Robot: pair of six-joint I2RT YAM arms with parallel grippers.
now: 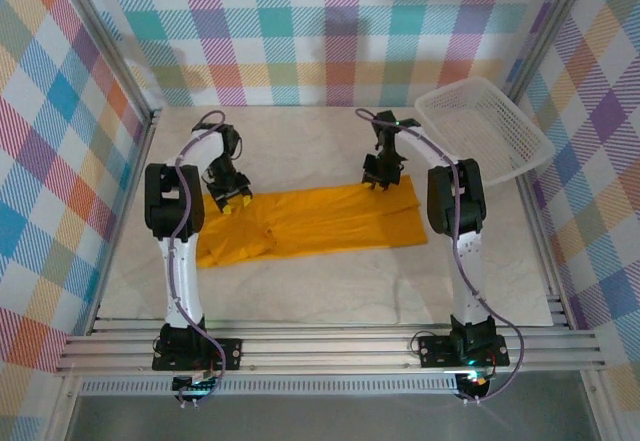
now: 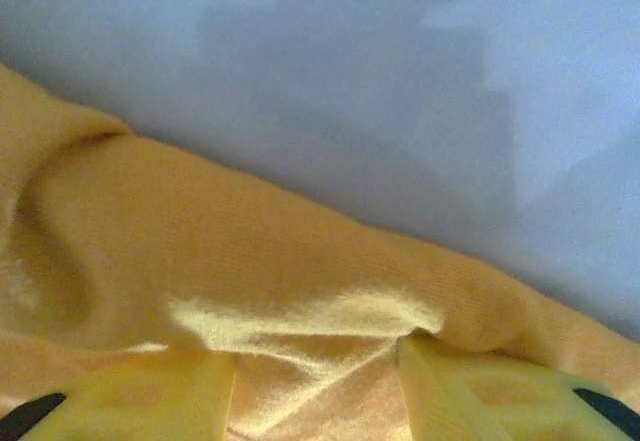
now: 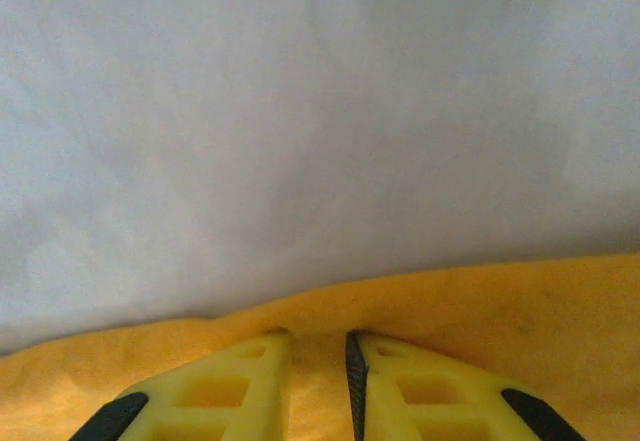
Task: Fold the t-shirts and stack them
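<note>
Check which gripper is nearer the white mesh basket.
Right. The right gripper sits on the t-shirt, just left of the white mesh basket; the left gripper is at the shirt's other end.

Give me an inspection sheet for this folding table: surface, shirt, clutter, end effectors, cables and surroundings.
Surface: pale table, flat, no spills seen.
Job's things: one mustard-orange t-shirt, lying as a long band across the middle between the arms.
Clutter: white mesh basket at the far right corner, apart from the t-shirt.
End effectors: left end effector open, low on the t-shirt's far left edge, cloth bunched between its fingers. Right end effector at the far right edge, fingers almost together; whether it pinches cloth cannot be told.
Cables: left arm's cable and right arm's cable loop above the t-shirt.
Surroundings: plaid walls; aluminium rails at the near edge.
</note>
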